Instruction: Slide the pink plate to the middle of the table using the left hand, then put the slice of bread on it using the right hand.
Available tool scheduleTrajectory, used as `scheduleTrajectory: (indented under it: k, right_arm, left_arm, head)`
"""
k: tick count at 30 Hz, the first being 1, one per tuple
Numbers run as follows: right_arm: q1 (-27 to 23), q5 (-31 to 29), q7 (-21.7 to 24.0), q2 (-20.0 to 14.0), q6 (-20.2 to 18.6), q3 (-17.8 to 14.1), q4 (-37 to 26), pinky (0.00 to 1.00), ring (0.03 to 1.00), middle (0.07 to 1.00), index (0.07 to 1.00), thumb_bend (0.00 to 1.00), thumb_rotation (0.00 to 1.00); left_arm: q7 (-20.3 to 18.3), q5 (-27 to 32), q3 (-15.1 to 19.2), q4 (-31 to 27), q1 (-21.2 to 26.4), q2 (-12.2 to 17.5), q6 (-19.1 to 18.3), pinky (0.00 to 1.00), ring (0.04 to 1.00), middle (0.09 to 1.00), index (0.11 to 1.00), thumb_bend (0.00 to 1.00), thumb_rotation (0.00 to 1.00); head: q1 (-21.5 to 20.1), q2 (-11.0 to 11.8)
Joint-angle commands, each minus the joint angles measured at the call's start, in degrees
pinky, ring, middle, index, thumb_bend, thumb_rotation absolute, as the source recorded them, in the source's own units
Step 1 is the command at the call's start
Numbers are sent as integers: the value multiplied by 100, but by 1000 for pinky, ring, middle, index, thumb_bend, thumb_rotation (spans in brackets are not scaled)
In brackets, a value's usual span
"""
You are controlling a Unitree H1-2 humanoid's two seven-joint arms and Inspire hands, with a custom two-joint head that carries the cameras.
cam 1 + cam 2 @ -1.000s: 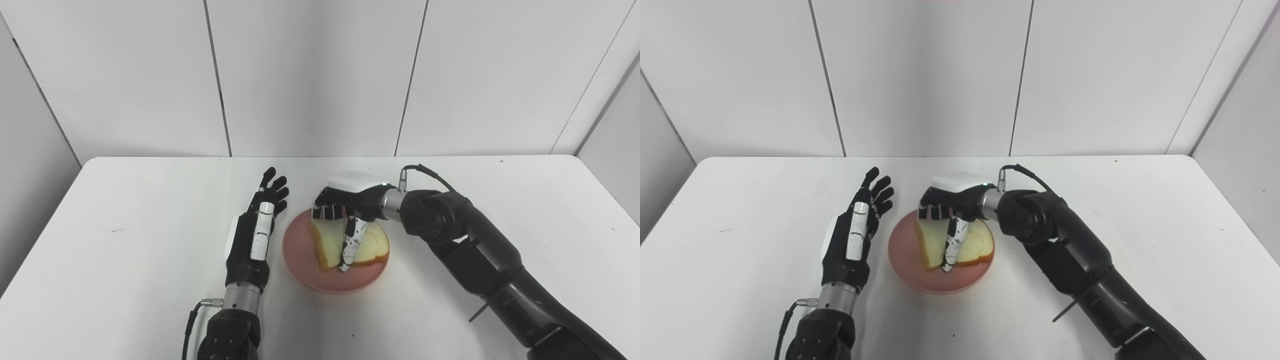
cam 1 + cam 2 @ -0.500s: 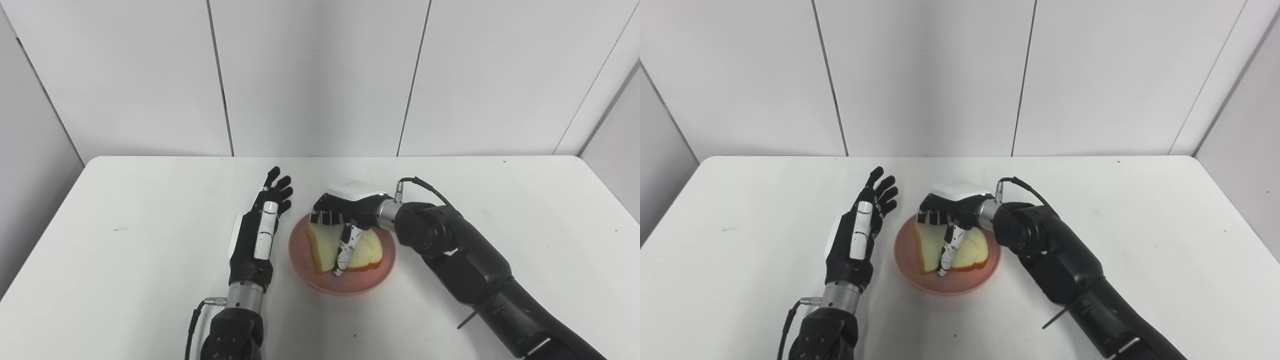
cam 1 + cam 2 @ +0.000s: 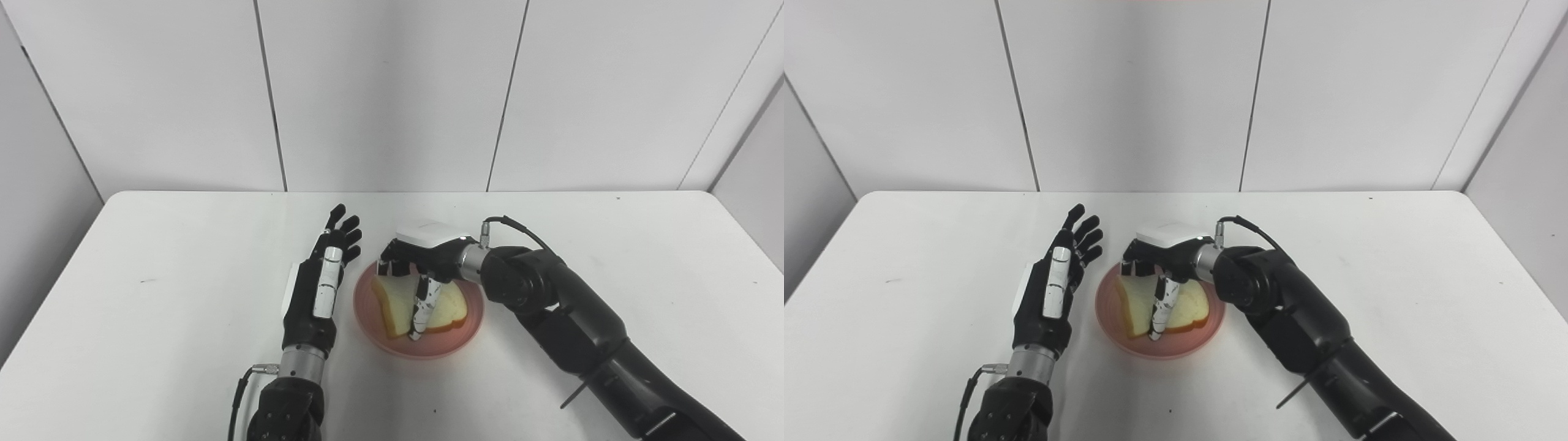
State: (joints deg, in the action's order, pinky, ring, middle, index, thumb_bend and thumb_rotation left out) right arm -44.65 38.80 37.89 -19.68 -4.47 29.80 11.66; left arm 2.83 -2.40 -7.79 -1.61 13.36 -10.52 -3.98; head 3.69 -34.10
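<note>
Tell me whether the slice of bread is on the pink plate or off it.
On it: the white bread slice lies on the round pink plate, under the right hand.

From my console the tabletop (image 3: 153,318) reads plain white, with a few tiny dark specks scattered across it. The plate (image 3: 373,318) is salmon pink. On it, the slice of bread (image 3: 395,303) shows a cream-white crumb and a golden-tan crust. My left hand (image 3: 318,288) is black with white panels along one finger and its outer side (glossy, both). My right hand (image 3: 422,257) is black too, capped white on the back, its thumb speckled black and white.
</note>
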Motion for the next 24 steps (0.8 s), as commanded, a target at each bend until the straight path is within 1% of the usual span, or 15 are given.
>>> scheduleTrajectory:
  k: [1,3,4,5,7,9,10,13,14,15,16,17,21,24]
  right_arm:
    - [-350,202,172,-83,-244,22,-284,577,666,716,722,728,92]
    - [-359,311,376,-109,-388,32,-422,598,697,742,750,774,94]
    - [-361,364,478,-118,-483,33,-499,598,699,744,752,777,95]
    - [-365,421,571,-128,-571,36,-566,563,675,729,758,794,95]
    - [-368,488,719,-142,-698,22,-678,537,656,718,762,808,96]
    - [-370,501,875,-154,-844,-24,-803,400,493,590,778,818,80]
    - [-369,510,920,-157,-891,-40,-846,366,454,556,783,827,74]
    - [-390,542,1057,-191,-1010,-75,-988,346,442,536,788,852,67]
    - [-399,558,1081,-208,-1007,-74,-1020,394,501,582,783,864,80]
    - [-425,609,1116,-252,-962,-37,-1058,418,531,605,781,871,86]
    - [-443,646,1143,-283,-931,-12,-1084,510,639,698,783,873,131]
    - [-464,699,1147,-317,-876,17,-1110,546,674,728,782,875,143]
    - [-530,779,1232,-379,-851,40,-1194,667,754,796,785,869,152]
    - [-564,848,1298,-403,-941,-2,-1328,708,804,824,782,879,153]
  left_arm:
    - [-4,30,-31,-152,186,-158,101,891,896,902,910,754,954]
    - [3,30,-27,-171,179,-162,85,888,893,901,908,755,952]
    - [3,22,-28,-168,179,-155,98,888,893,902,908,754,952]
    - [0,22,-26,-159,183,-149,117,883,891,902,908,752,955]
    - [-8,40,-17,-151,188,-143,138,881,889,901,907,751,955]
    - [-21,70,-5,-161,188,-137,130,885,888,901,909,754,951]
    - [-27,82,-4,-165,188,-131,127,887,889,903,911,752,951]
    - [-26,74,-10,-180,176,-104,129,877,887,903,909,746,953]
    - [-29,75,-13,-185,173,-95,126,876,889,904,911,746,957]
    - [-36,89,-12,-190,171,-87,126,876,889,905,912,746,959]
    - [-39,100,-11,-193,170,-82,126,879,890,905,912,745,958]
    - [-47,109,-10,-197,167,-74,128,880,890,906,913,744,958]
    - [-58,134,-1,-217,154,-62,134,881,889,906,912,736,954]
    - [-82,175,13,-228,146,-53,139,885,892,909,913,731,952]
  head:
    - [-6,3]
    - [-21,-1]
    - [-26,1]
    - [-26,1]
    - [-45,-3]
    - [-60,-4]
    - [-60,-4]
    - [-107,-10]
    - [-107,-10]
    - [-126,-15]
    - [-126,-15]
    - [-136,-19]
    - [-159,-27]
    - [-180,-28]
